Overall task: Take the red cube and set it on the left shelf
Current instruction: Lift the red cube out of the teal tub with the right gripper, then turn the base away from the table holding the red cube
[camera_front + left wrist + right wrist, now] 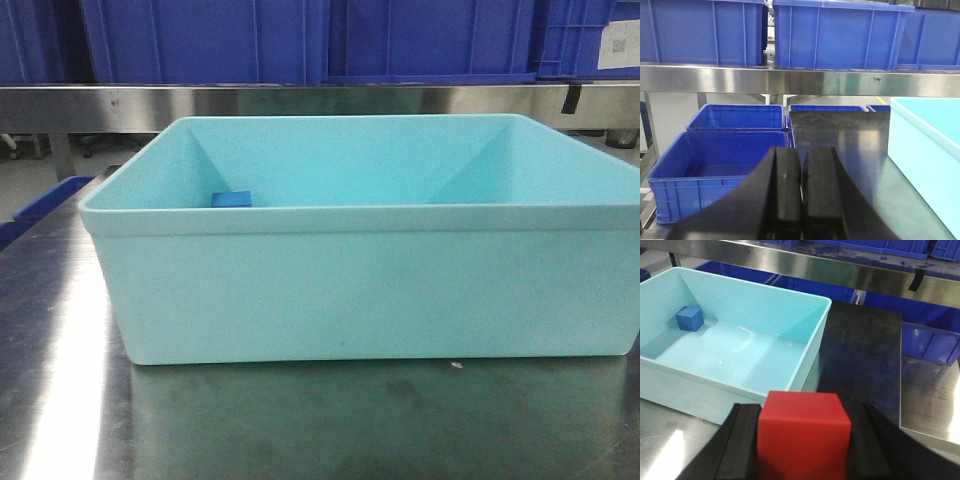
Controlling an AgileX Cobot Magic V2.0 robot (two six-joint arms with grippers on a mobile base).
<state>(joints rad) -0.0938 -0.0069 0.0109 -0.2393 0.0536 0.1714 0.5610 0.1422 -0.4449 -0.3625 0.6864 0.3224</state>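
In the right wrist view the red cube point(804, 437) sits clamped between the two black fingers of my right gripper point(805, 410), held above the steel tabletop just right of the cyan tub's near corner. My left gripper point(802, 156) is shut with nothing in it, its pads pressed together, hovering over the table's left end. The left shelf point(790, 80) is a stainless-steel rack running across behind the table, and large dark-blue crates point(840, 35) stand on its upper tier. Neither gripper appears in the front view.
A large cyan tub point(370, 280) stands on the steel tabletop point(300, 420) with a small blue block point(689, 318) in its back left corner. Open dark-blue crates point(715, 165) sit low to the table's left. Bare dark tabletop point(865, 355) lies right of the tub.
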